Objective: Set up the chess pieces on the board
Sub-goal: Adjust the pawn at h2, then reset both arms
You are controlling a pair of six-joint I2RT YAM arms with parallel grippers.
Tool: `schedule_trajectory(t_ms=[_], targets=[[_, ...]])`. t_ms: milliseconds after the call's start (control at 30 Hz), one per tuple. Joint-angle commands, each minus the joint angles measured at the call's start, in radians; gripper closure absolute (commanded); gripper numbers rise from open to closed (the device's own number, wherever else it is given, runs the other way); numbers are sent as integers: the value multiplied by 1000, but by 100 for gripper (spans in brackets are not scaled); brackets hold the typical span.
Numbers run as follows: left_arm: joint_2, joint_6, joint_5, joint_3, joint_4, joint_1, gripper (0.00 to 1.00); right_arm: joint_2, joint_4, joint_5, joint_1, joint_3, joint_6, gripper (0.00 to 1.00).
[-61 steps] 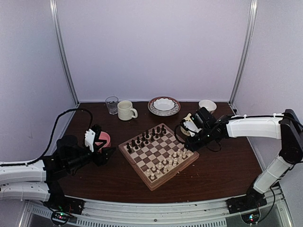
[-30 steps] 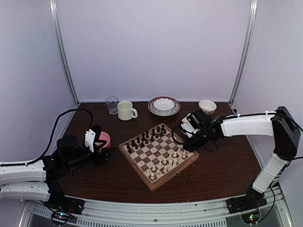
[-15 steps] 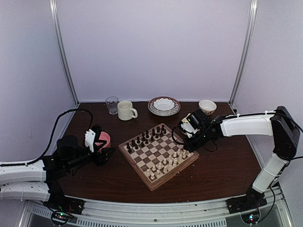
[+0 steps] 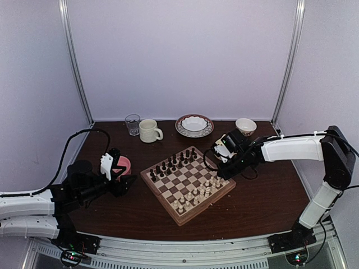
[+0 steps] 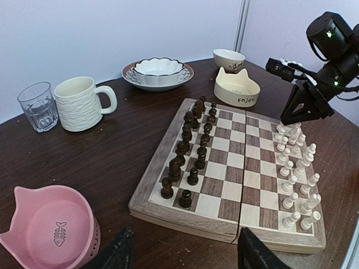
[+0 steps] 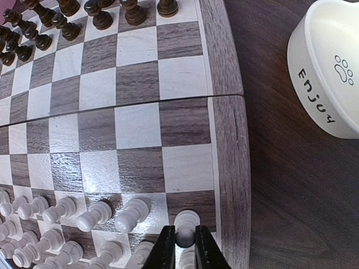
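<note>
The board (image 4: 180, 219) lies turned at an angle in the middle of the table (image 4: 263, 202). The cream-white chess pieces (image 5: 291, 168) stand in two rows along the side of the board that faces the table's near right corner. The dark pieces (image 5: 190, 151) line the opposite side, toward the far left corner.

The right end effector (image 6: 185, 246) is down over the corner of the board nearest the table's right edge. It is clenched on one cream-white piece (image 6: 186, 221), whose rounded top shows between the two black fingers (image 6: 166, 249). That piece is at the end of the white rows, on the square next to the rim. Whether its base rests on the square cannot be told.

The left end effector (image 5: 185, 244) is raised near the table's left edge, pointing at the board, with its fingers spread apart and nothing between them.

A pink cat-shaped bowl (image 5: 53, 227) sits just beside it. A cream cat-eared bowl (image 5: 236, 89) sits just off the board near the right arm. Along the far edge stand a glass (image 5: 38, 106), a cream mug (image 5: 84, 103), a scalloped white bowl (image 5: 158, 66) on a patterned plate (image 5: 130, 72), and a small bowl (image 5: 228, 58).
</note>
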Motion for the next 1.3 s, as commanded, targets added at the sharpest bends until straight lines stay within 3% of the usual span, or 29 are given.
schedule_trajectory(t_ms=[0, 533, 567, 667, 867, 1100, 1167, 1267], targets=[[-9, -2, -12, 35, 19, -6, 37, 8, 26, 28, -10, 22, 4, 86], [-8, -2, -12, 35, 22, -6, 37, 30, 25, 26, -9, 35, -1, 81], [-9, -3, -12, 35, 21, -6, 37, 30, 24, 26, -9, 36, -2, 79], [-9, -2, -12, 35, 21, -6, 37, 21, 24, 31, -9, 35, -2, 60], [-12, -3, -24, 42, 9, -6, 37, -41, 31, 69, -10, 22, 2, 57], [-38, -66, -147, 100, -152, -5, 37, -190, 121, 116, -9, -46, 0, 49], [-49, -122, -252, 135, -264, -6, 37, -257, 165, 171, -10, -85, -1, 44], [-65, -174, -338, 193, -419, -3, 27, -380, 235, 306, -9, -171, -14, 37]])
